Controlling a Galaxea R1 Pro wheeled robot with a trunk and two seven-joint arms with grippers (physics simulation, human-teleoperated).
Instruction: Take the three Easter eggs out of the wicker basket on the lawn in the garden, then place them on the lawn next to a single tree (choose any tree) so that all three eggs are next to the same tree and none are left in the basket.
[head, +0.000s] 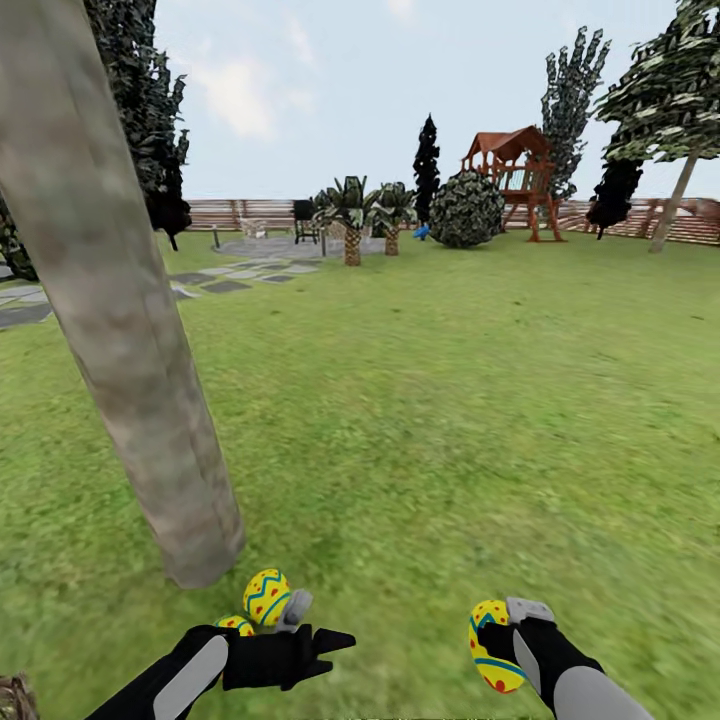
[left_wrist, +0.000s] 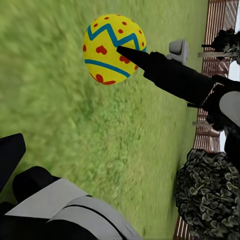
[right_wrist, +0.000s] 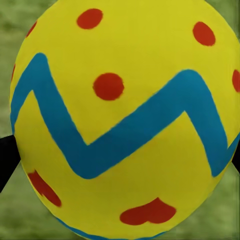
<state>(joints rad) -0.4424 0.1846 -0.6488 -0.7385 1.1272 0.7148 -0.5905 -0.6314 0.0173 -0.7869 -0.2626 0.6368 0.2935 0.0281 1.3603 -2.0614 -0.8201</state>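
**No readable text**

No words, numbers, brands or signs can be read anywhere in these views. The only markings are painted patterns on the Easter eggs (right_wrist: 125, 120): blue zigzag bands with red dots and hearts on yellow, which are decoration and not lettering. The fence, the play structure and the robot's arms carry no legible labels.

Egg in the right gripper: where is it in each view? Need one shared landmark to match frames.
Head: egg at the bottom edge, right of centre, in the right gripper.
Left wrist: upper middle, a black finger across it.
Right wrist: central, very close.
Shared landmark: the lawn behind the egg.
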